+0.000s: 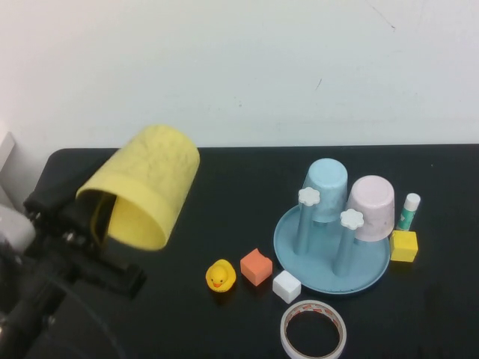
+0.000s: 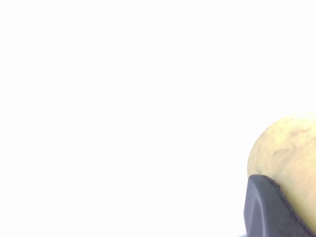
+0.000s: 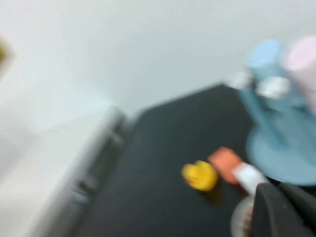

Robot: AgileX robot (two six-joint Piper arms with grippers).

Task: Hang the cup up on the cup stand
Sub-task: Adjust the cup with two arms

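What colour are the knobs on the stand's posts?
White, flower-shaped knobs on blue posts; clearest in the high view.

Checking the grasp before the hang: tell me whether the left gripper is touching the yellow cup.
Touching. The high view shows the left gripper at the table's left, shut on the yellow cup's rim, holding it tilted above the table. The right gripper is shut, empty.

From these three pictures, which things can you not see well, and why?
- Right gripper: high view misses it; right wrist view cuts it at the corner.
- Left gripper: shut on the cup, which hides one finger inside.
- Cup stand: posts under the blue cup and pink cup hidden.
- Glue stick: label too small.
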